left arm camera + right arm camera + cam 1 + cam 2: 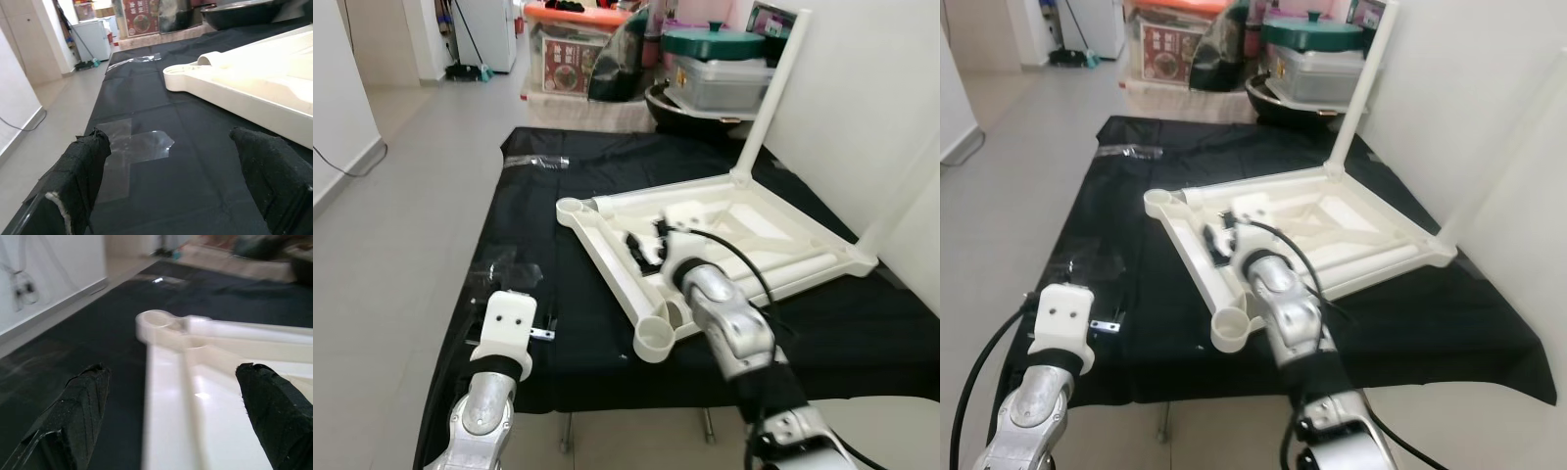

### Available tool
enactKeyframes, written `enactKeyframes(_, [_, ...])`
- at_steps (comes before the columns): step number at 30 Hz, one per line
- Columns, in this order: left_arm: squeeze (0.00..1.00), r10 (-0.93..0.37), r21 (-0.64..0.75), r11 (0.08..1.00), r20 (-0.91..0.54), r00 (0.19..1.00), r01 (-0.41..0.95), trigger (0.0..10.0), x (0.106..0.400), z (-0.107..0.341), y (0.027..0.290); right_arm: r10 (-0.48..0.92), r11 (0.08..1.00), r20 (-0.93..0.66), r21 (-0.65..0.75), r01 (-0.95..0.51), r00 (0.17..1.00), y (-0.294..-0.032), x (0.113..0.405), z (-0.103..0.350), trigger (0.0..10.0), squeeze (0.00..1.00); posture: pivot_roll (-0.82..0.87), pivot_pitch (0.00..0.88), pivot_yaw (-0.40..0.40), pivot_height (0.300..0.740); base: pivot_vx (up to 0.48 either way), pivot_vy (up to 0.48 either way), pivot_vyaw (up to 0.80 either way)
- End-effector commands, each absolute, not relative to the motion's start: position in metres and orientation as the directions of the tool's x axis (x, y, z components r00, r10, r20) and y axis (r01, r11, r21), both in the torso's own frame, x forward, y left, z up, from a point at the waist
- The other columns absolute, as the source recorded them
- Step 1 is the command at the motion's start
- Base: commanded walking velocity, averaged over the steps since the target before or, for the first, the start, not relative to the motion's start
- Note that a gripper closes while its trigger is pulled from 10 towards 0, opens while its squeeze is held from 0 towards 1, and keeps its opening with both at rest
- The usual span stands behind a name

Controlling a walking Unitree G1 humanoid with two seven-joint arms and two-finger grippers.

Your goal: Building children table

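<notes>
Right gripper (651, 245) fingers spread wide, holding nothing, poised over the upturned white table top (724, 220) near its corner socket (157, 322). Left gripper (181, 183), fingers also apart and holding nothing, hovers low above the black sheet (558, 294). Two table legs (773, 93) stand upright by the wall.

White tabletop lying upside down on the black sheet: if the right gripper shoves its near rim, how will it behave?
The tabletop looks like hollow ribbed plastic, so probably stiff and light. It will likely slide or pivot on the black sheet, perhaps bunching it. The two upright legs raise its weight, so lifting one edge may tip it. The right gripper hovers open over its near rim.
</notes>
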State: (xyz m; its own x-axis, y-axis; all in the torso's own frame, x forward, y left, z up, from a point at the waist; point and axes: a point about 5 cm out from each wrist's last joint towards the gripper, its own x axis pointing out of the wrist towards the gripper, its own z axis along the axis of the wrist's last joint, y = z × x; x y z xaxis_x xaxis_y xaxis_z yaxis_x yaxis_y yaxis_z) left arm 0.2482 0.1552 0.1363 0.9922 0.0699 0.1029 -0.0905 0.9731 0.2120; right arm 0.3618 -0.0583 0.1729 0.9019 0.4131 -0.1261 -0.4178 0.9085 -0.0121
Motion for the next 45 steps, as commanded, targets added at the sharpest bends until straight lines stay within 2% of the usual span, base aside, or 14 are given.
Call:
enactKeyframes(1, [0.00,0.084,0.229,0.968,0.084,0.993,-0.101,10.0,0.249,0.133,0.157,0.431,0.900,-0.184,0.014,-0.436,0.884,-0.055,0.364,0.164,10.0,0.00,0.12,0.000,-0.153,0.740,0.000,0.000,0.00])
enactKeyframes(6, [0.00,0.088,0.228,0.968,0.085,0.992,-0.106,10.0,0.249,0.133,0.157,0.472,0.879,-0.202,0.035,-0.475,0.858,-0.044,0.366,0.164,10.0,0.00,0.13,0.000,-0.162,0.740,0.000,0.000,0.00])
enactKeyframes(10, [0.00,0.105,0.225,0.967,0.087,0.991,-0.122,10.0,0.249,0.134,0.159,0.490,0.868,-0.281,0.072,-0.491,0.825,-0.028,0.369,0.153,10.0,0.00,0.14,0.000,-0.166,0.740,0.000,0.000,0.00])
enactKeyframes(20, [0.00,0.113,0.223,0.966,0.086,0.990,-0.130,10.0,0.249,0.133,0.158,0.429,0.886,-0.435,0.032,-0.462,0.792,-0.032,0.371,0.121,10.0,0.00,0.17,0.000,-0.169,0.740,0.000,0.000,0.00])
enactKeyframes(22, [0.00,0.114,0.222,0.966,0.091,0.989,-0.131,10.0,0.249,0.135,0.157,0.372,0.908,-0.452,-0.003,-0.419,0.811,-0.041,0.373,0.116,10.0,0.00,0.18,0.000,-0.177,0.740,0.000,0.000,0.00])
enactKeyframes(28, [0.00,0.121,0.221,0.965,0.094,0.988,-0.139,10.0,0.248,0.136,0.159,0.364,0.920,-0.411,0.022,-0.390,0.836,-0.047,0.380,0.125,10.0,0.00,0.18,0.000,-0.182,0.740,0.000,0.000,0.00])
enactKeyframes(32, [0.00,0.125,0.223,0.964,0.092,0.988,-0.143,10.0,0.247,0.135,0.159,0.436,0.900,-0.227,0.088,-0.428,0.871,-0.041,0.392,0.162,10.0,0.00,0.17,0.000,-0.176,0.740,0.000,0.000,0.00])
enactKeyframes(36, [0.00,0.122,0.223,0.965,0.092,0.988,-0.140,10.0,0.248,0.135,0.159,0.419,0.908,-0.223,0.091,-0.409,0.880,-0.042,0.394,0.164,10.0,0.00,0.17,0.000,-0.174,0.740,0.000,0.000,0.00])
enactKeyframes(39, [0.00,0.119,0.224,0.965,0.092,0.989,-0.137,10.0,0.248,0.135,0.158,0.390,0.920,-0.283,0.073,-0.385,0.876,-0.047,0.391,0.151,10.0,0.00,0.18,0.000,-0.175,0.740,0.000,0.000,0.00])
enactKeyframes(43, [0.00,0.119,0.226,0.964,0.092,0.989,-0.137,10.0,0.249,0.135,0.158,0.398,0.910,-0.391,0.056,-0.411,0.830,-0.047,0.383,0.128,10.0,0.00,0.18,0.000,-0.174,0.740,0.000,0.000,0.00])
enactKeyframes(45, [0.00,0.116,0.226,0.965,0.091,0.989,-0.134,10.0,0.249,0.135,0.158,0.368,0.922,-0.446,0.063,-0.381,0.816,-0.055,0.380,0.117,10.0,0.00,0.18,0.000,-0.174,0.740,0.000,0.000,0.00])
